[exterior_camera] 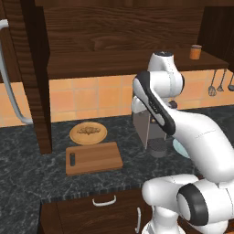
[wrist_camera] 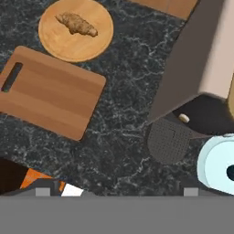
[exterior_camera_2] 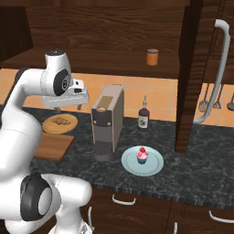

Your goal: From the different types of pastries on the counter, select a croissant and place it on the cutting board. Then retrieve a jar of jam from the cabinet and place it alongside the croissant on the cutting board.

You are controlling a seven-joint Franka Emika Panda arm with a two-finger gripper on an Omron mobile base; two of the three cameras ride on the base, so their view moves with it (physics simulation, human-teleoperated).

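the croissant (wrist_camera: 77,24) lies untouched on its round plate (wrist_camera: 55,39), so the spread, empty gripper (exterior_camera_2: 68,106) must drop left onto it

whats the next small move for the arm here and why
Probably swing the open gripper left and down over the croissant. The croissant lies on its round wooden plate, the cutting board beside it is bare, and the gripper hangs high above the counter, holding nothing.
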